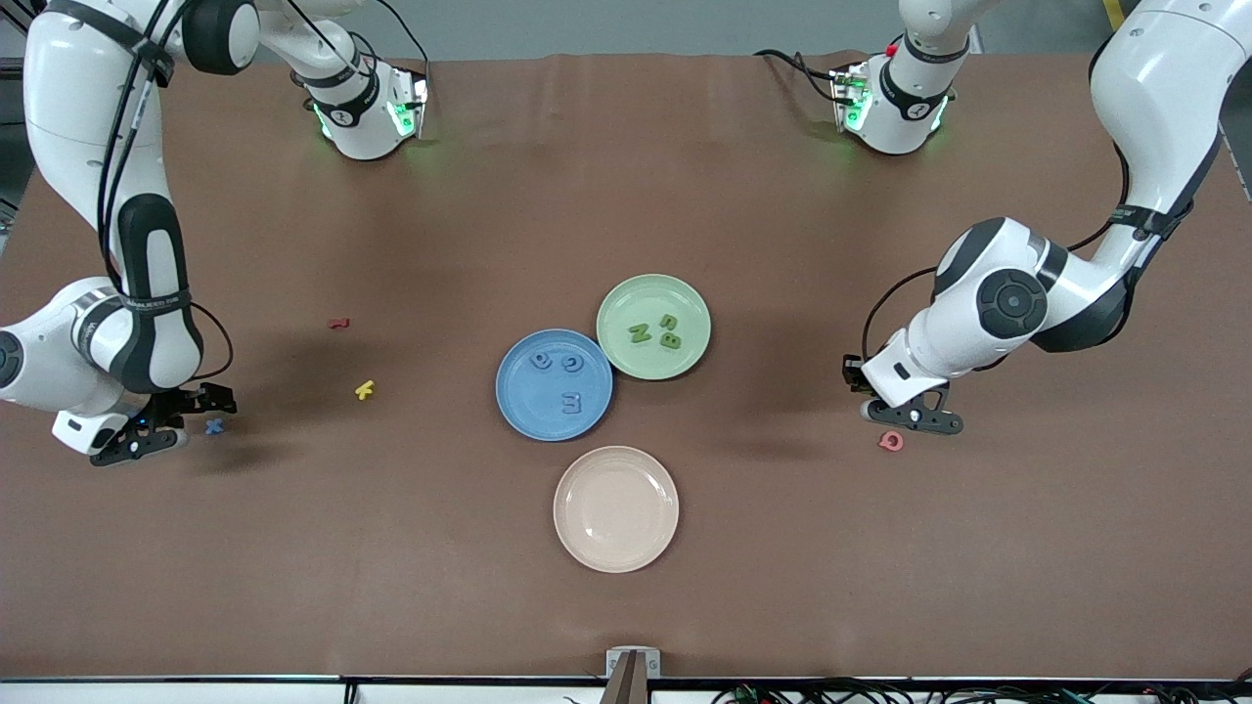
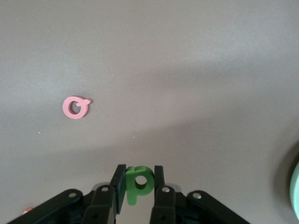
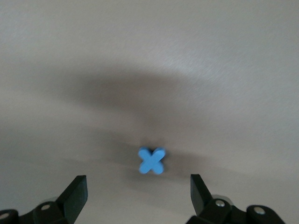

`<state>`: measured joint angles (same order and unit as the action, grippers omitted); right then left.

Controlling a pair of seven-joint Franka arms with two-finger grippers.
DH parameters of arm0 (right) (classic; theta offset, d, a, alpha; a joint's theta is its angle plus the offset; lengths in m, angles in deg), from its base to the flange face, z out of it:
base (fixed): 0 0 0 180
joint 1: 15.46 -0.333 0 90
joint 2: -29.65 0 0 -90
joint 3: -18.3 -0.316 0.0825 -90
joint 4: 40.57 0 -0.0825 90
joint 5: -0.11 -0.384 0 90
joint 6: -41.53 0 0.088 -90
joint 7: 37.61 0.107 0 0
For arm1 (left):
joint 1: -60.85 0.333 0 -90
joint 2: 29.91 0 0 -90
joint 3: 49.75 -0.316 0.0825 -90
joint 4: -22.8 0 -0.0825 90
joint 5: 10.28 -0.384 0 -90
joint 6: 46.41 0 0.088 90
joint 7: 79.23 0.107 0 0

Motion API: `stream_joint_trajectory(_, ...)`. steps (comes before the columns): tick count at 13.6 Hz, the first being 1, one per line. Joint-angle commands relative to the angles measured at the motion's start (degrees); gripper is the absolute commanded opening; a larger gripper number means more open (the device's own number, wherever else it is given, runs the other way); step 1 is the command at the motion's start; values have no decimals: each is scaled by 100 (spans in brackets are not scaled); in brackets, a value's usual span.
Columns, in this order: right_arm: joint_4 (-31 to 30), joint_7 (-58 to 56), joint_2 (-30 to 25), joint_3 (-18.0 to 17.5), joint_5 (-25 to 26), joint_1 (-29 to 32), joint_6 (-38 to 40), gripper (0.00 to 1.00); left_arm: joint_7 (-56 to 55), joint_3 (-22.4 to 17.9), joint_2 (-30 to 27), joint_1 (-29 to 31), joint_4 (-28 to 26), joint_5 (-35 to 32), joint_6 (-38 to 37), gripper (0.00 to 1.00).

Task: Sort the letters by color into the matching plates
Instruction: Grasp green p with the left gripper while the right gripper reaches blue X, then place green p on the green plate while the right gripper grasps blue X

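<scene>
Right of centre in the front view, the left gripper [image 1: 915, 418] pinches a green letter [image 2: 138, 183] in its jaws above the surface [image 1: 626, 196], near a pink letter [image 1: 891, 440]. At lower left of that view, the right gripper [image 1: 147, 438] hangs with jaws spread over a blue letter [image 1: 214, 425]. Mid-frame, the blue plate [image 1: 518, 406] and green plate [image 1: 626, 364] touch.

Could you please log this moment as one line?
left gripper: shut on green letter | right gripper: open over blue X
</scene>
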<state>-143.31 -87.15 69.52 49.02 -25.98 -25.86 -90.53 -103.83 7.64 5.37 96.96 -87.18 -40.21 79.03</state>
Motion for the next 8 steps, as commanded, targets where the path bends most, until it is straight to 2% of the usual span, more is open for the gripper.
stream_joint_trajectory(1,368,-144,250,-120,-98,187,41,98,-219,-17,49,-174,134,75,-134,1)
stream_joint_trajectory(5,421,-144,390,-207,-115,239,-3,96,-615,-17,58,-377,222,75,-134,1)
stream_joint_trajectory(8,509,-144,461,-252,-115,310,-3,81,-765,-17,58,-474,274,93,-134,0)
